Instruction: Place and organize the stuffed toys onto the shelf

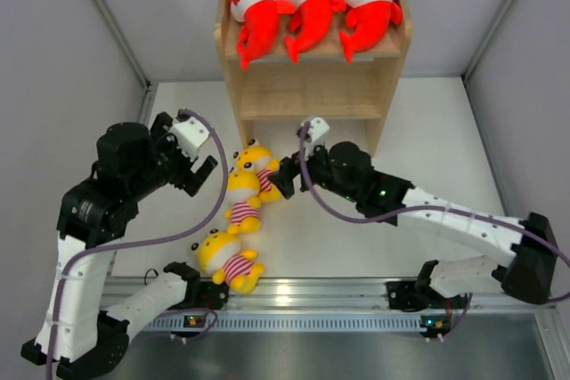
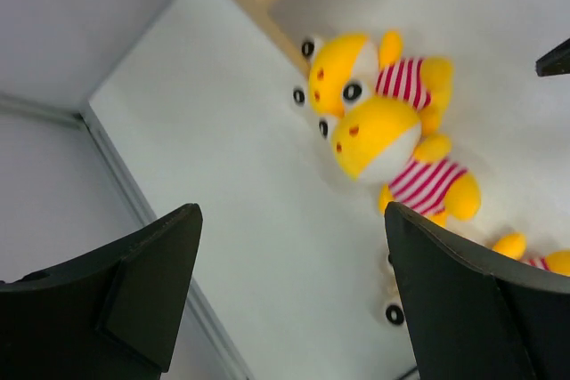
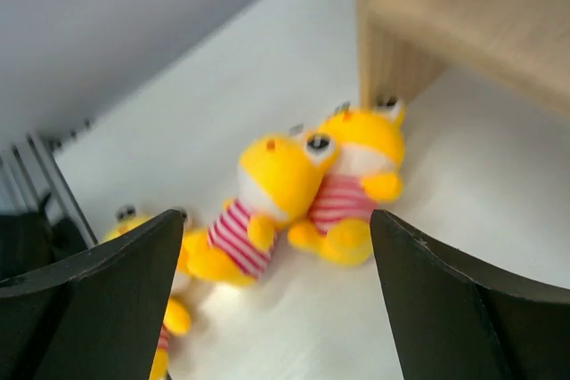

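Jaws: both pairs released and spread wide, gripping nothing

Left gripper (image 1: 203,172) hangs over the table (image 1: 427,149), left of the yellow toys. In its wrist view only bare tabletop lies between the fingers (image 2: 142,282)

Right gripper (image 1: 283,177) is raised, just right of the rear yellow toy (image 1: 258,161). It touches nothing

Shelf (image 1: 312,86) stands at the far side of the table. On its top tier three red sharks lie in a row, pressed side by side: left shark (image 1: 258,11), middle shark (image 1: 312,6), right shark (image 1: 370,6), tails drooping over the front edge

All the yellow striped toys are on the table. The rear one lies near the foot of the shelf's left panel. The middle yellow toy (image 1: 242,198) leans against it, heads touching. The near yellow toy (image 1: 227,260) lies apart, close to the arm bases
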Available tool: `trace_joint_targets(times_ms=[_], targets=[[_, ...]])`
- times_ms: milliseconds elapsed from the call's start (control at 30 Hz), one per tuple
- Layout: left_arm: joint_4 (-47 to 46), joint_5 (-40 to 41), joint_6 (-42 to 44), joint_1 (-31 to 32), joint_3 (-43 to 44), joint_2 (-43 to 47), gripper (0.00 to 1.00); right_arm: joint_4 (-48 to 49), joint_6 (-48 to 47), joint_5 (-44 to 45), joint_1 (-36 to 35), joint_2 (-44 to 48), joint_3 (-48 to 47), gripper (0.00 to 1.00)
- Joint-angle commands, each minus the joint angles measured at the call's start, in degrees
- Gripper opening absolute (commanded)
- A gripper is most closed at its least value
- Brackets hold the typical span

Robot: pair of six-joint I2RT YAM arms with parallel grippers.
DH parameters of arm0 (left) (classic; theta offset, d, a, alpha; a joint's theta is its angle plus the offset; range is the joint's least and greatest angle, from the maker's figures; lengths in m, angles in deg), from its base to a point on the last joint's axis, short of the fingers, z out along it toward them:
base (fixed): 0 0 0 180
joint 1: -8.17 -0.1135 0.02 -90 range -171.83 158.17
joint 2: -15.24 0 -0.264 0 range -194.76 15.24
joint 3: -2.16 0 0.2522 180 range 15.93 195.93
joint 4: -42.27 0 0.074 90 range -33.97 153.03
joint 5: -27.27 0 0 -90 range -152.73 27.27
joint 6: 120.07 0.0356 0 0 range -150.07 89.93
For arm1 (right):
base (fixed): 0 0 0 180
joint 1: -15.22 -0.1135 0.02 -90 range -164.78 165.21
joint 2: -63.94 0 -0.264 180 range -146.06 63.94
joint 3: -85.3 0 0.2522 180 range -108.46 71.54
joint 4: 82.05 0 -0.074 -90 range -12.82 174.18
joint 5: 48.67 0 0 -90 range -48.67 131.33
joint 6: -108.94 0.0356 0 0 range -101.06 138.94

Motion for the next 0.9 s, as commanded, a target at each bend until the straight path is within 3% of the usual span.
trace_joint_targets(times_ms=[0,133,433,700,733,800,833,867], targets=[[4.4,7.8,-0.3,-2.4,-8.8,0.0,0.89,5.7,-2.1,-7.7,-1.0,-6.8,2.2,0.87],[4.2,4.2,-1.1,-6.3,-16.8,2.4,0.89,5.5,-4.0,-7.6,-0.6,-18.4,-0.6,0.86],[-3.9,6.0,-2.4,-9.5,-35.1,3.6,0.88,10.8,0.4,-9.2,4.5,-29.7,-0.6,0.79],[-4.4,4.1,-2.9,-10.9,-34.8,1.0,0.88,12.6,1.6,-8.6,6.2,-34.6,-2.0,0.74],[-4.4,4.1,-2.8,-10.9,-34.8,0.3,0.88,12.4,1.8,-8.9,7.2,-35.8,-2.5,0.7],[-4.5,4.1,-2.9,-10.9,-34.7,-0.3,0.89,12.1,0.7,-9.6,8.1,-36.7,-3.6,0.52],[-4.6,4.0,-2.9,-11.1,-34.7,-0.6,0.89,12.1,-0.1,-9.7,8.2,-36.9,-3.9,0.4],[-4.6,4.0,-2.9,-11.2,-34.6,-1.0,0.89,12.0,-0.4,-9.9,8.2,-36.8,-3.9,0.18]])
